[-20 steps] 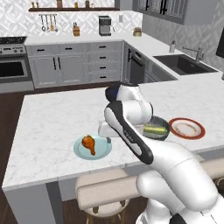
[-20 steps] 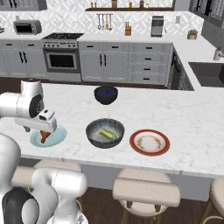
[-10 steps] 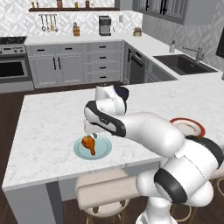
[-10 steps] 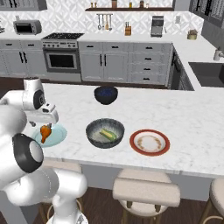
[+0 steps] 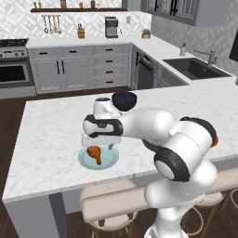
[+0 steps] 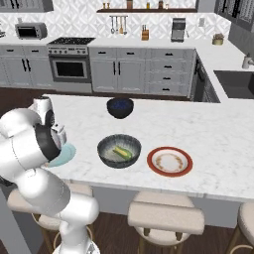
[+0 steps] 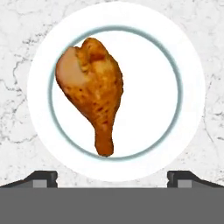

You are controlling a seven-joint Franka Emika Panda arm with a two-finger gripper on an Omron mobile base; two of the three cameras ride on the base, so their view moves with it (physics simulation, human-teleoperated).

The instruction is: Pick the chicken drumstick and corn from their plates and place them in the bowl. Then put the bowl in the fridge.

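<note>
The white arm had been swung away from the wide dark grey ribbed bowl (image 6: 119, 151), where the short yellow-green corn cob (image 6: 121, 151) was already seen lying, and was brought over to the pale light-blue round plate (image 5: 106, 162) at the left of the marble island. The two-finger gripper (image 5: 98, 141) was held just above the glossy orange-brown chicken drumstick (image 7: 91, 89), fingertips spread wide, nothing grasped. The drumstick pick was judged next; the red-rimmed white plate (image 6: 169, 161) sat bare.

white marble island (image 6: 223, 149) carries 2 plates (image 6: 169, 161) (image 5: 109, 160), 2 bowls (image 6: 119, 151) (image 6: 120, 107).
</note>
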